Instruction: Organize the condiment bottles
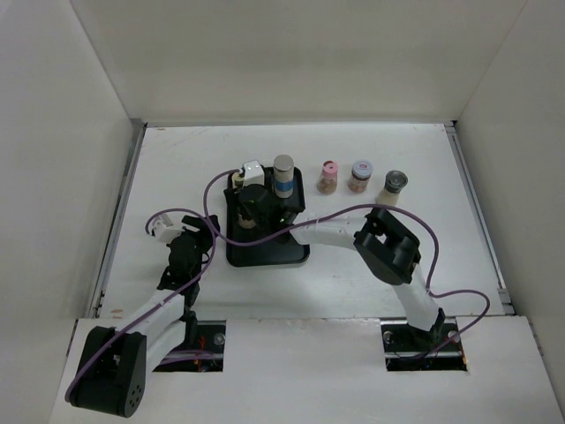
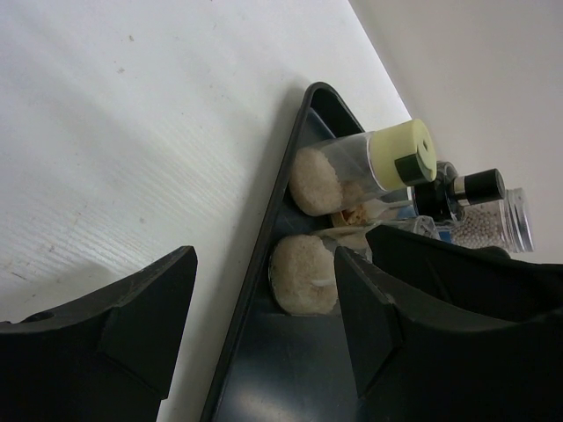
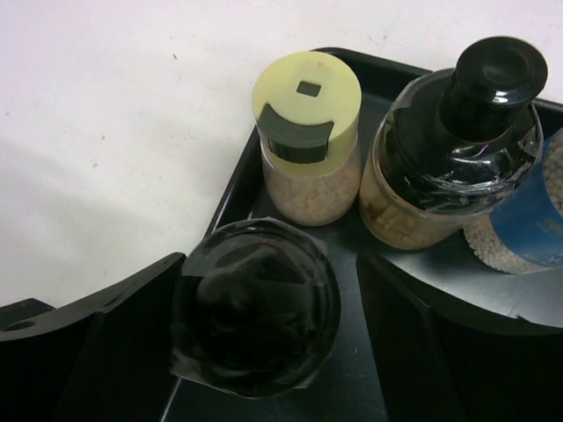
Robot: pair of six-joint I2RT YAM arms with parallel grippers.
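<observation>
A black tray (image 1: 274,254) holds several condiment bottles. In the right wrist view a cream-capped jar (image 3: 306,132), a black-knobbed jar (image 3: 457,149) and a blue-banded bottle (image 3: 528,215) stand at its far end. My right gripper (image 1: 250,212) is open around a black-capped jar (image 3: 255,303) standing on the tray; its left finger is against the jar, its right finger apart. The tall silver bottle (image 1: 283,177) stands at the tray's back right. My left gripper (image 1: 196,231) is open and empty, beside the tray's left rim (image 2: 264,237), with a jar's base (image 2: 303,274) ahead.
Three jars stand in a row on the table right of the tray: pink-capped (image 1: 329,177), dark-capped (image 1: 360,175) and grey-capped (image 1: 394,185). The right arm (image 1: 388,247) crosses the table in front of them. White walls enclose the table on three sides.
</observation>
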